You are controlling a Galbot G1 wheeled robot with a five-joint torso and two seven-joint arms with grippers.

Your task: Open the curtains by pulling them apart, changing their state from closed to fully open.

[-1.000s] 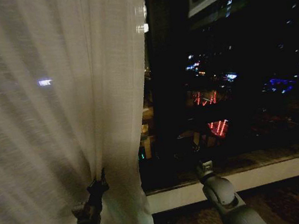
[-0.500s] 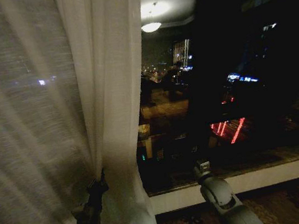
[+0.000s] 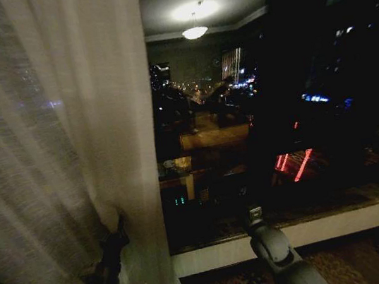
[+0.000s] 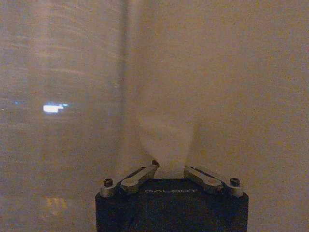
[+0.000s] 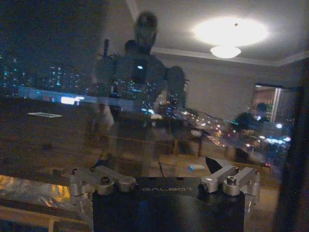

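The sheer off-white curtain (image 3: 48, 149) hangs in pleats over the left part of the window, and its free edge runs down the middle-left of the head view. My left gripper (image 3: 121, 231) is low at that edge, shut on a bunch of the fabric. In the left wrist view the curtain (image 4: 217, 72) gathers into a pinch between the left gripper (image 4: 169, 166) jaws. My right gripper (image 3: 255, 212) stands apart from the cloth, in front of the bare glass just above the sill. The right gripper (image 5: 161, 170) is open with nothing in it.
Dark window glass (image 3: 281, 135) shows city lights and the reflection of a ceiling lamp (image 3: 194, 32). A white sill (image 3: 344, 222) runs along the bottom of the window, with patterned carpet (image 3: 378, 256) below. My own reflection (image 5: 145, 63) shows in the glass.
The sill has barely shifted in the head picture. The curtain's free edge now sits farther left and more bare glass shows. The left gripper has moved a little to the left and keeps its hold.
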